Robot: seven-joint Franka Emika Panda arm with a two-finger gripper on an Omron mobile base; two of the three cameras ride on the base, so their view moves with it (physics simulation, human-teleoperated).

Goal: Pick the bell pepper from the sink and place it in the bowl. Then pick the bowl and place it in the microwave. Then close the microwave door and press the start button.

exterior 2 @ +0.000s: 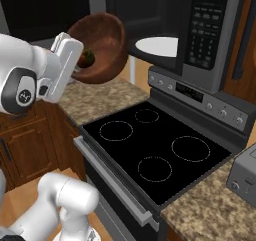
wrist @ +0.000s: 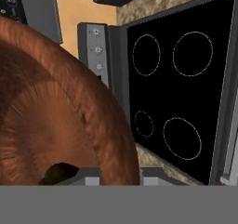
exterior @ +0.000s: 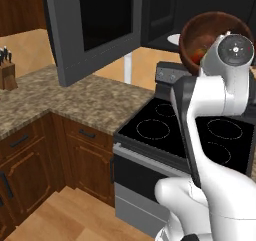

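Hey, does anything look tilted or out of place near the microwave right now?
Yes. The bowl hangs in the gripper, tipped steeply on its side above the stove, with the bell pepper still inside. It could roll out.

The bowl (exterior 2: 102,42) is dark reddish-brown with streaky wood grain, the bell pepper (exterior 2: 86,58) inside it reddish-orange with a darker top, the stove (exterior 2: 152,152) glossy black with thin white burner rings, the counter (exterior: 65,97) speckled brown granite, and the cabinets (exterior: 30,165) dark wood.
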